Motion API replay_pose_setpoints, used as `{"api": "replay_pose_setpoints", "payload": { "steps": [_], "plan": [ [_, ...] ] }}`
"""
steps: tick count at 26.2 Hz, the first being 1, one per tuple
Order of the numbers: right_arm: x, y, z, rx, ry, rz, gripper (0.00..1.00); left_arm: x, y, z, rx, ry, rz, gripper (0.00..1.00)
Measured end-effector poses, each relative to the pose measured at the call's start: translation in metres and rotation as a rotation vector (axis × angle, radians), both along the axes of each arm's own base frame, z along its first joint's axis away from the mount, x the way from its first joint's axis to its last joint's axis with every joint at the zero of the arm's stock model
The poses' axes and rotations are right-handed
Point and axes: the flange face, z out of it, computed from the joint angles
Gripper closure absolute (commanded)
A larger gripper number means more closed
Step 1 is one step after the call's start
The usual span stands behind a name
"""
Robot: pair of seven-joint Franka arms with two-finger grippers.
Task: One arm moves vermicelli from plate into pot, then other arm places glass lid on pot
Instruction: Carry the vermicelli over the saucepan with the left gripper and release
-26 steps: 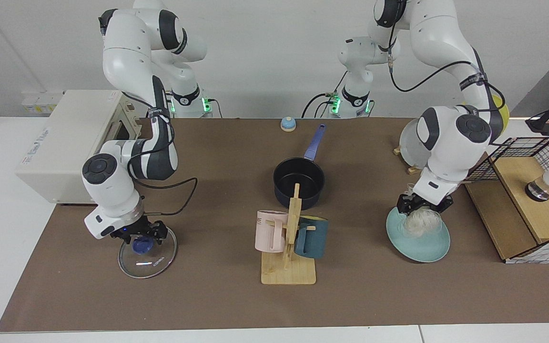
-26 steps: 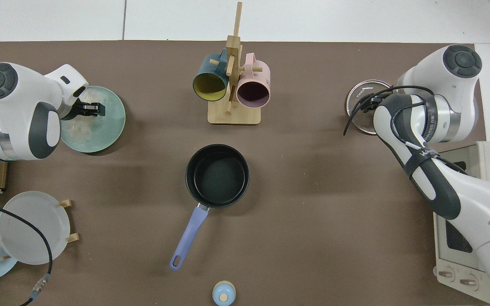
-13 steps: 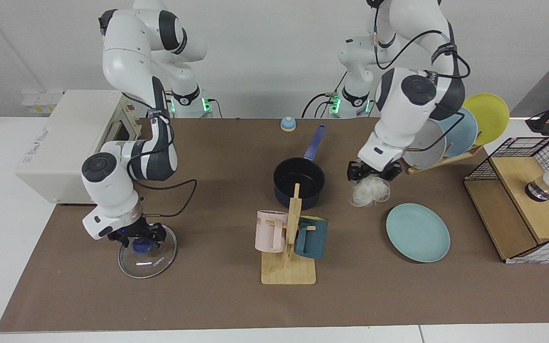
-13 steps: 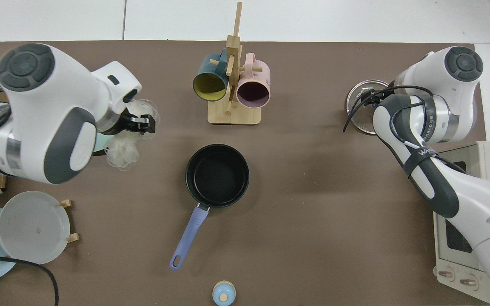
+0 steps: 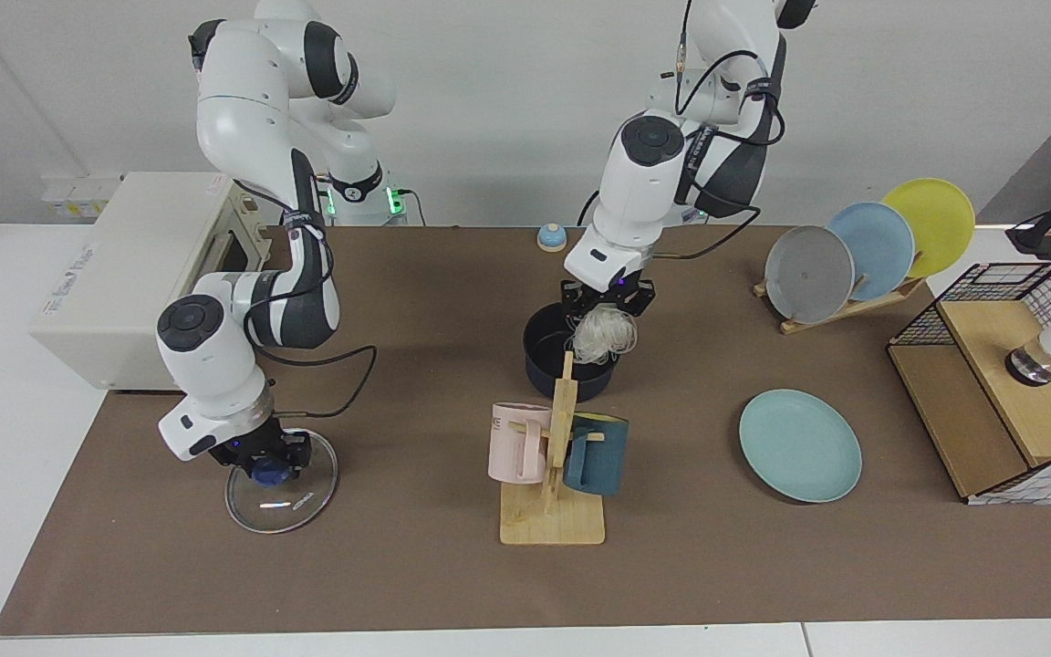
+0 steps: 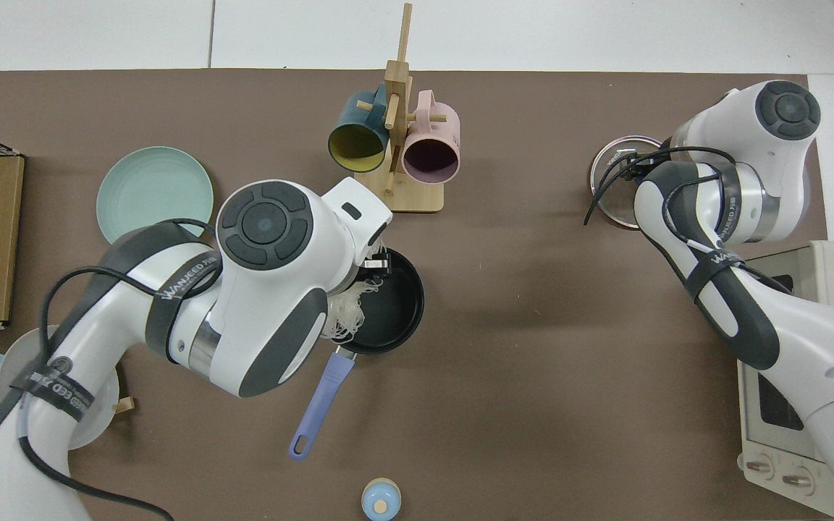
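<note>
A: Log entry. Where is the left gripper [image 5: 608, 299]?
B: Directly above the pot [image 5: 546, 363], which stands in the middle of the brown mat [image 5: 416, 566]. Its fingers are pinched on the vermicelli [image 5: 600, 336]; the white tangle hangs below them over the pot's opening, and a few strands trail over the rim on the handle side in the top view [image 6: 344, 315].

A: And the plate [image 5: 800, 444]?
B: Flat on the mat, well apart from the pot, on the side toward the rack of upright plates [image 5: 863, 251]. Bare; no noodles on it.

A: Right gripper [image 5: 265, 463]?
B: Down on the glass lid [image 5: 281, 493], far from the pot on the side toward the white oven [image 5: 124, 274]. The fingers sit at the blue knob [image 5: 266, 472], one on either side. Whether they actually squeeze it, I cannot tell from either view. The lid lies flat on the mat.

A: Anything between the pot and the camera?
B: The wooden mug stand [image 5: 553, 474] just in front of the pot, with a pink mug [image 5: 516, 443] and a dark teal mug [image 5: 594, 454]. Behind the pot, past its blue handle [image 6: 319, 401], a small blue bell [image 5: 551, 237].
</note>
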Motion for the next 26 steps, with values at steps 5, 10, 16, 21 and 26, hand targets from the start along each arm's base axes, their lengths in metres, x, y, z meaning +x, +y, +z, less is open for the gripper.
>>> {"api": "replay_pose_setpoints", "payload": {
  "steps": [5, 10, 16, 21, 26],
  "plan": [
    [0.001, 0.003, 0.001, -0.011, -0.002, 0.012, 1.00, -0.009, -0.001, -0.040, -0.027, -0.033, 0.005, 1.00],
    [0.003, 0.006, 0.008, -0.030, -0.015, 0.029, 1.00, -0.022, -0.008, -0.066, -0.011, -0.068, 0.033, 1.00],
    [0.002, 0.019, 0.045, -0.024, -0.058, 0.046, 1.00, -0.045, -0.034, -0.089, 0.020, -0.095, 0.058, 0.01],
    [-0.010, 0.033, 0.090, -0.022, -0.040, 0.061, 1.00, -0.046, -0.037, -0.092, 0.020, -0.095, 0.063, 0.00],
    [-0.033, 0.037, 0.133, -0.018, 0.033, 0.057, 1.00, -0.035, -0.025, -0.083, 0.017, -0.111, 0.091, 0.00]
  ]
}}
